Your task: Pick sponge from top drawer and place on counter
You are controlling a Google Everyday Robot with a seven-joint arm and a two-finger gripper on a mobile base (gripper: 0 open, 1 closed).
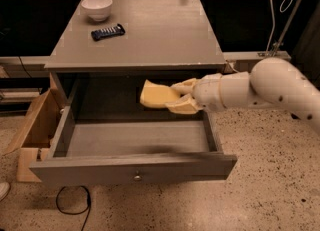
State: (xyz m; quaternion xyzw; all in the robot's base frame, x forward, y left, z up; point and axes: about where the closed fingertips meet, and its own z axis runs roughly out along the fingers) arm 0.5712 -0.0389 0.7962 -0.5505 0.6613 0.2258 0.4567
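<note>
The top drawer (135,167) stands pulled open below the counter (150,35); its grey floor is bare. My gripper (177,96) is shut on the pale-yellow sponge (156,95) and holds it in the air above the open drawer, just under the counter's front edge, right of the middle. My white arm reaches in from the right.
A white bowl (97,7) and a dark remote-like device (108,32) lie on the counter's back left. An open cardboard box (35,130) stands on the floor left of the cabinet. A black cable (70,207) lies on the floor in front.
</note>
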